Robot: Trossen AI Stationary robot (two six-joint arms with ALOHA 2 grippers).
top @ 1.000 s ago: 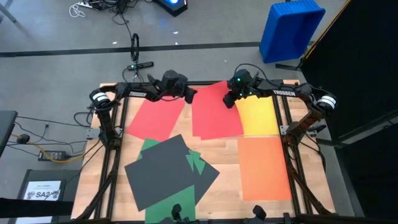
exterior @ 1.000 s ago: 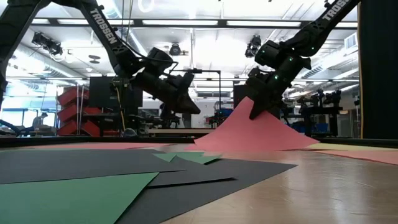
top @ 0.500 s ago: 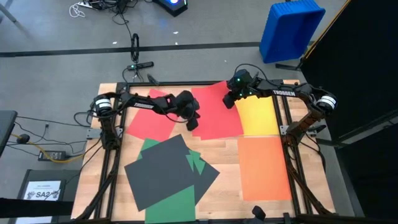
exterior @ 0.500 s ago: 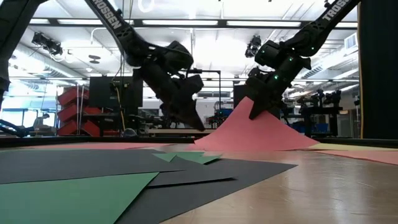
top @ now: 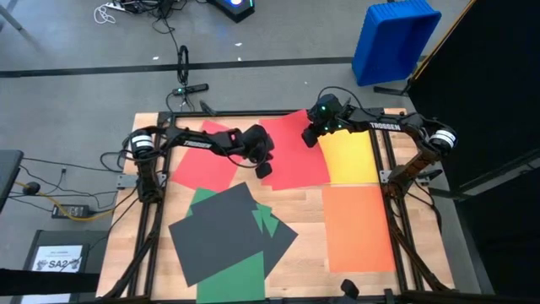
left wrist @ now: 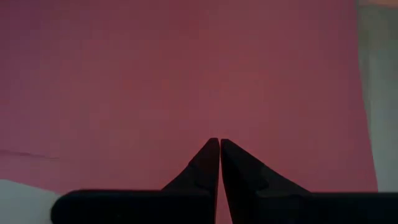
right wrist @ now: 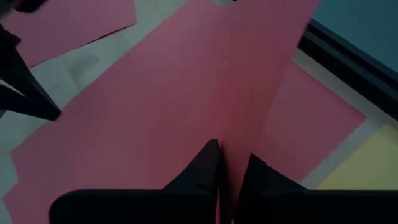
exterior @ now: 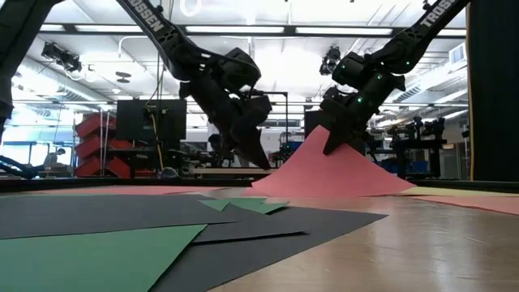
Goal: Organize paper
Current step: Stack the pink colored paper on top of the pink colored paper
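A red sheet of paper (top: 291, 160) lies mid-table at the far side, its far right part raised like a tent under my right gripper (top: 310, 139), which is shut on it. My left gripper (top: 263, 171) is shut and tipped downward over this sheet's left edge. In the left wrist view its tips (left wrist: 219, 142) show against red paper. A second red sheet (top: 207, 160) lies flat at the far left. A yellow sheet (top: 350, 159) and an orange sheet (top: 359, 226) lie flat on the right. Dark grey sheets (top: 219, 232) and green sheets (top: 240, 277) overlap at the near left. My left gripper points its shut fingertips (exterior: 263, 165) down at the red sheet's left edge; I cannot tell whether they touch it. My right gripper pinches the red sheet's far right part (right wrist: 217, 134) between its two fingers, slanting down from the far right. That part is lifted and slopes down to the table (exterior: 324, 182), where the sheet's remainder lies.
Bare wood (top: 295, 203) shows in the table's middle, between the red, orange and dark grey sheets. Black frame rails (top: 152, 211) run along both sides. A blue bin (top: 392, 38) and a small white printed sheet (top: 63, 260) lie on the floor, off the table.
My left gripper has swung from the far edge toward the table's right and near side, rolling and tipping further down, and now stands at the middle red sheet's left edge. It has stayed shut. My right gripper has kept the sheet's raised part where it was.
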